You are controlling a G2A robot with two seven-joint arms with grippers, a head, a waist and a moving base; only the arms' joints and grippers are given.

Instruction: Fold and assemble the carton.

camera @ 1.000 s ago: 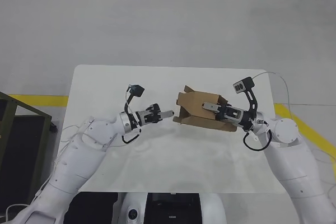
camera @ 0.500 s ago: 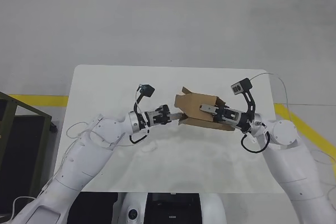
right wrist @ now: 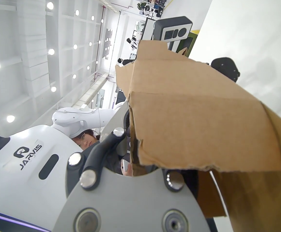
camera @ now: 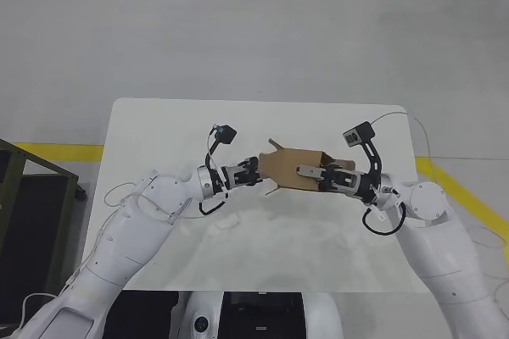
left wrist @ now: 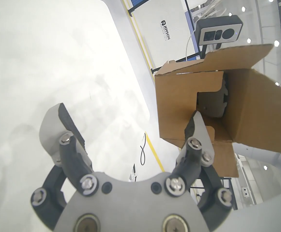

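While the brown carton (camera: pixel 295 163) sits between the two grippers over the middle of the white table (camera: pixel 237 246), the arms meet it from opposite ends. The right gripper (camera: pixel 312 172) comes in at the carton's right end, with one silver finger lying along the top panel. Its other finger is hidden by cardboard, so it seems clamped on that wall, though the grip itself is hard to see. The left gripper (left wrist: pixel 130 124) is at the carton's left end with its jaws wide apart. One of its fingertips (left wrist: pixel 195 121) overlaps the edge of a small flap at the open end, and the other is out over bare table, touching nothing. That open end faces the left gripper. One long flap stands out from the opening, and a side flap is folded partly across it.
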